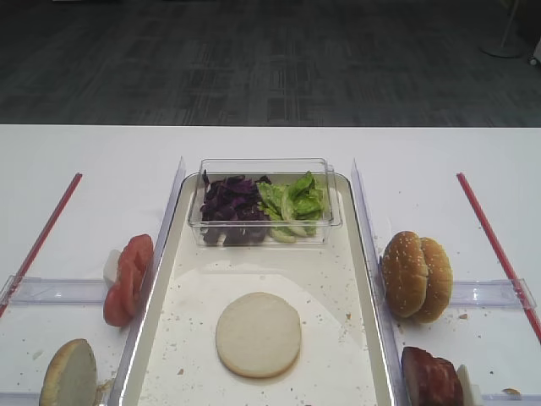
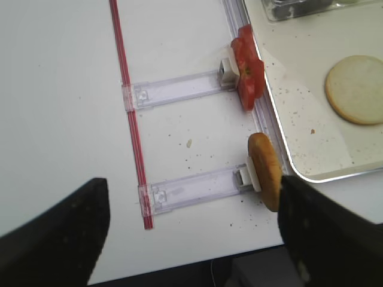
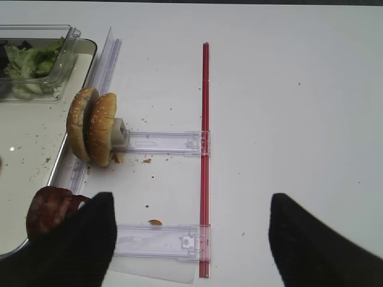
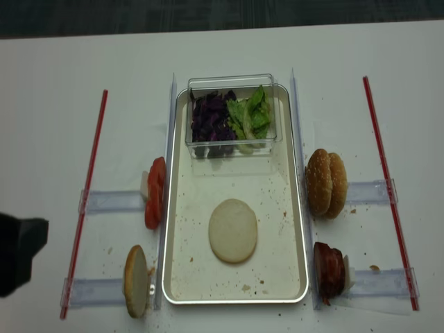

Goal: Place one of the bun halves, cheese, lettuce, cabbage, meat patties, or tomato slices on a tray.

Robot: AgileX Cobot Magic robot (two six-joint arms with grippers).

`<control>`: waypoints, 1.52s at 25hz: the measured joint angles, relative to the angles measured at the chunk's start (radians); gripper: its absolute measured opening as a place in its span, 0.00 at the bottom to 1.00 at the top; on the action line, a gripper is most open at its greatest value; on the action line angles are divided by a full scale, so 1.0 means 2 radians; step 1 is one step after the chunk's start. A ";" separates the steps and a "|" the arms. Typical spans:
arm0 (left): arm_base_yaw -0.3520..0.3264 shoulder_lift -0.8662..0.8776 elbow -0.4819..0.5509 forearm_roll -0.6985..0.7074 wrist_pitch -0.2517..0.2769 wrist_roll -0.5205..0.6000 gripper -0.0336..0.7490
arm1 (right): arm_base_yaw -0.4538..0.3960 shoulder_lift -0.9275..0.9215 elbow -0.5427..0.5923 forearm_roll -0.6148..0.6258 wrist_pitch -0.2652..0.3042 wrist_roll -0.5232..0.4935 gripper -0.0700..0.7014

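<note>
A pale bun half (image 1: 258, 334) lies flat on the silvery tray (image 1: 203, 288). A second bun half (image 2: 265, 170) stands on edge left of the tray, by my left gripper's right finger. Red tomato slices (image 1: 128, 279) stand on edge further back on the left. Dark meat patties (image 3: 51, 209) sit right of the tray, beside my right gripper's left finger. Purple cabbage (image 1: 230, 203) and green lettuce (image 1: 296, 203) fill a tub at the tray's far end. No cheese shows. My left gripper (image 2: 191, 239) and right gripper (image 3: 191, 245) both hang open over the table, holding nothing.
The clear plastic tub (image 1: 265, 169) sits on the tray's far end. Sesame-seeded buns (image 1: 416, 275) stand on edge right of the tray. Red strips (image 1: 494, 245) and clear plastic holders (image 3: 161, 142) lie on the white table on both sides. The table's near edge is close under my left gripper.
</note>
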 joint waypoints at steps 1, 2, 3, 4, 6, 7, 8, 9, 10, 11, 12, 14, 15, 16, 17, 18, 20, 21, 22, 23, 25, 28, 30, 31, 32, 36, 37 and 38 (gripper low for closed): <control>0.000 -0.017 0.011 0.000 -0.001 0.000 0.72 | 0.000 0.000 0.000 0.000 0.000 0.000 0.81; 0.000 -0.030 0.022 0.000 -0.001 0.000 0.72 | 0.000 0.000 0.000 0.000 0.000 0.000 0.81; 0.000 -0.045 0.031 0.000 -0.002 0.000 0.72 | 0.000 0.000 0.000 0.000 0.000 0.000 0.81; 0.000 -0.059 0.042 0.000 -0.003 0.000 0.72 | 0.000 0.000 0.000 0.000 0.000 0.000 0.81; 0.000 -0.080 0.063 0.000 -0.004 0.000 0.72 | 0.000 0.000 0.000 0.000 0.000 0.000 0.81; 0.000 -0.089 0.077 0.000 -0.004 0.000 0.72 | 0.000 0.000 0.000 0.000 0.000 0.000 0.81; 0.000 -0.096 0.090 0.001 -0.006 0.000 0.72 | 0.000 0.000 0.000 0.000 0.000 0.000 0.81; 0.000 -0.101 0.104 0.001 -0.006 0.000 0.72 | 0.000 0.000 0.000 0.000 0.000 0.000 0.81; 0.000 -0.105 0.116 0.001 -0.007 0.000 0.72 | 0.000 0.000 0.000 0.000 0.000 0.000 0.81; 0.000 -0.109 0.129 0.001 -0.008 0.000 0.72 | 0.000 0.000 0.000 0.000 0.000 0.000 0.81; 0.000 -0.114 0.140 0.000 -0.012 0.000 0.72 | 0.000 0.000 0.000 0.000 0.000 0.000 0.81; 0.000 -0.124 0.158 -0.001 -0.020 0.000 0.72 | 0.000 0.000 0.000 0.000 0.000 0.000 0.81; 0.000 -0.131 0.164 -0.001 -0.023 0.000 0.72 | 0.000 0.000 0.000 0.000 0.000 0.000 0.81; 0.000 -0.138 0.168 -0.001 -0.025 0.000 0.72 | 0.000 0.000 0.000 0.000 0.000 0.000 0.81; 0.000 -0.146 0.170 -0.001 -0.027 0.000 0.72 | 0.000 0.000 0.000 0.000 0.000 0.000 0.81; 0.000 -0.155 0.171 -0.001 -0.027 0.000 0.72 | 0.000 0.000 0.000 0.000 0.000 0.000 0.81; 0.000 -0.176 0.172 -0.001 -0.030 0.000 0.72 | 0.000 0.000 0.000 0.000 0.000 0.000 0.81; 0.000 -0.190 0.173 -0.001 -0.030 0.000 0.72 | 0.000 0.000 0.000 0.000 0.000 0.000 0.81; 0.000 -0.205 0.173 -0.001 -0.031 0.000 0.72 | 0.000 0.000 0.000 0.000 0.000 0.000 0.81; 0.000 -0.218 0.174 -0.002 -0.034 0.000 0.72 | 0.000 0.000 0.000 0.000 0.000 0.000 0.81; 0.000 -0.250 0.178 -0.002 -0.037 0.000 0.72 | 0.000 0.000 0.000 0.000 0.000 0.000 0.81; 0.000 -0.287 0.178 -0.003 -0.037 -0.008 0.72 | 0.000 0.000 0.000 0.000 0.000 0.000 0.81; 0.000 -0.300 0.178 -0.001 -0.037 -0.014 0.72 | 0.000 0.000 0.000 0.000 0.000 0.000 0.81; 0.000 -0.302 0.178 0.000 -0.037 -0.017 0.72 | 0.000 0.000 0.000 0.000 0.000 0.000 0.81; 0.000 -0.303 0.178 0.001 -0.037 -0.018 0.72 | 0.000 0.000 0.000 0.000 0.000 0.000 0.81; 0.001 -0.304 0.179 0.002 -0.037 -0.021 0.72 | 0.000 0.000 0.000 0.000 0.000 0.000 0.81; 0.001 -0.304 0.179 0.002 -0.037 -0.021 0.72 | 0.000 0.000 0.000 0.000 0.000 0.000 0.81; 0.001 -0.304 0.179 0.002 -0.037 -0.022 0.72 | 0.000 0.000 0.000 0.000 0.000 0.000 0.81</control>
